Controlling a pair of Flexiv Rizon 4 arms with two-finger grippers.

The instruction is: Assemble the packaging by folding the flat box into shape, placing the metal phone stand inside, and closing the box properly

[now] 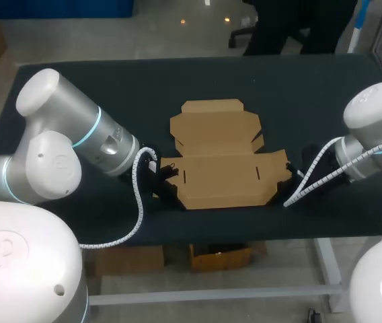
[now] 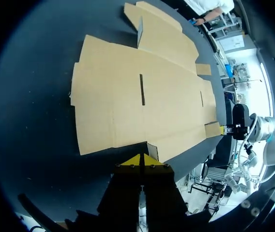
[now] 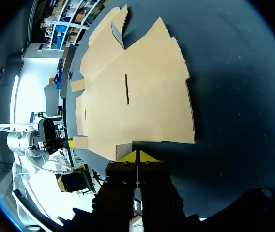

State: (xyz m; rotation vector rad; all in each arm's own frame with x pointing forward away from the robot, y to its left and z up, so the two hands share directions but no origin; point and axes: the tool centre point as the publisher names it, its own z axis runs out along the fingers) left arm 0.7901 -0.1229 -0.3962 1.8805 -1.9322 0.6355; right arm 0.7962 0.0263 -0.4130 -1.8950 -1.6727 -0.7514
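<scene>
box (image 1: 221, 168): flat, unfolded, mid-table (image 1: 77, 87) nr front edge | my L gripper (image 2: 141, 160): tips pressed together at box's L edge, small raised flap (image 2: 152, 149) just beside | my R gripper (image 3: 136, 157): tips together too, at R edge

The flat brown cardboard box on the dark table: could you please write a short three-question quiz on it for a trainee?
1. True or false: the flat brown cardboard box is already folded into shape.
2. Where are the left gripper and the right gripper relative to the box?
A) Both at the same end
B) At opposite ends, one on each side
C) Both over its middle
3. Fill in: the task's item that shows in no view is the ___.

Key: 1 false, it lies spread flat; 2 B; 3 metal phone stand.
</scene>
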